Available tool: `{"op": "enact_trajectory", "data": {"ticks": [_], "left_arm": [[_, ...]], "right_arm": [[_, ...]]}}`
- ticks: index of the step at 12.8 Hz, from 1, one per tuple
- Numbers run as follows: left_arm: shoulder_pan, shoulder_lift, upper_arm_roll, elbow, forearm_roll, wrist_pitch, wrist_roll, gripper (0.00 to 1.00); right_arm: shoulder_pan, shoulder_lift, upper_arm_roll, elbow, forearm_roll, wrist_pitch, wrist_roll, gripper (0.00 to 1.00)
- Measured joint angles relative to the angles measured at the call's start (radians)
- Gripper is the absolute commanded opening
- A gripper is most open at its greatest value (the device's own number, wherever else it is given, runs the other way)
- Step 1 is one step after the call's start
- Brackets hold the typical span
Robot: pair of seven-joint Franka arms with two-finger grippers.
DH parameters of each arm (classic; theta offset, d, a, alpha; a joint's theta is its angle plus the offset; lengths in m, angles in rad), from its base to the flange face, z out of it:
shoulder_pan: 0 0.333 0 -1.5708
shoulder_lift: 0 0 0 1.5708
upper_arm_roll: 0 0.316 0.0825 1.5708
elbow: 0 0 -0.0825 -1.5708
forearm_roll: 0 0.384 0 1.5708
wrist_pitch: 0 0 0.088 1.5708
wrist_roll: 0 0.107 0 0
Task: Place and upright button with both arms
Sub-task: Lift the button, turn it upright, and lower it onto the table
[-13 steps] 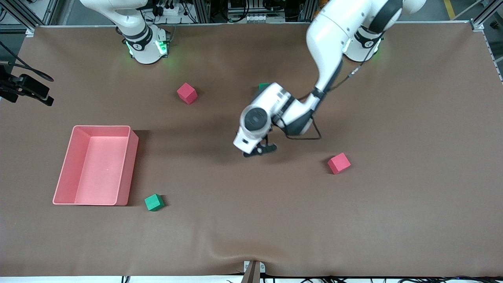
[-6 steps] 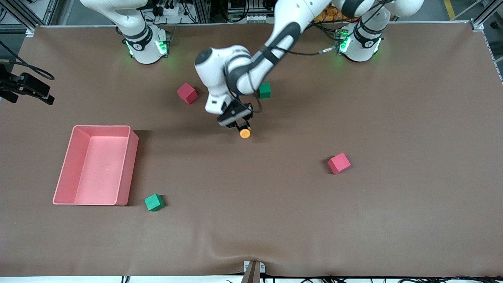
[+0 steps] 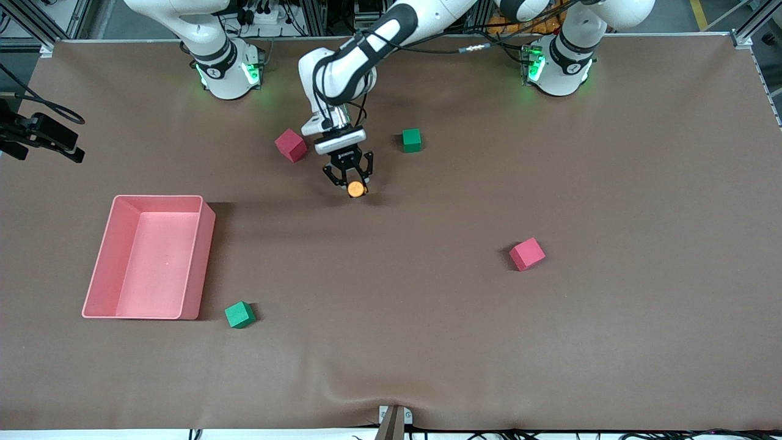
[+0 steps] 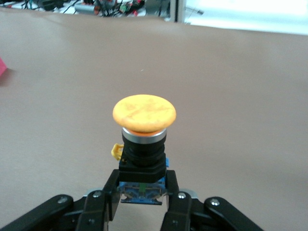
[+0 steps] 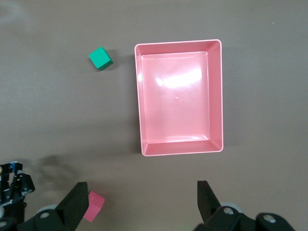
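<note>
L tool [image 3: 348, 177] clenched on button [image 3: 356, 189], over table [image 3: 427, 318] centre.
Button axis along tool, cap outward; R tool [image 5: 142, 202] released, waits above bin [image 5: 179, 98].

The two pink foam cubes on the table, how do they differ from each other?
The pink foam cube beside the left gripper lies farther from the front camera, toward the right arm's end, near the left gripper shut on the orange-capped push-button. The pink foam cube toward the left arm's end lies nearer the camera, with nothing close by. Both look alike in colour and size and rest on the brown table.
</note>
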Motion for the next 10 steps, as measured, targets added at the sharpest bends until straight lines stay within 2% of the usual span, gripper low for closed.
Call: {"op": "enact_trajectory", "data": {"ticks": [4, 10], "left_arm": [[-0.044, 0.017, 0.001, -0.048, 0.159, -0.026, -0.222, 0.00], [-0.064, 0.103, 0.002, -0.099, 0.283, -0.087, -0.374, 0.00]], "right_arm": [[0.000, 0.000, 0.000, 0.000, 0.000, 0.000, -0.001, 1.00], [0.001, 0.000, 0.000, 0.000, 0.000, -0.001, -0.002, 1.00]]}}
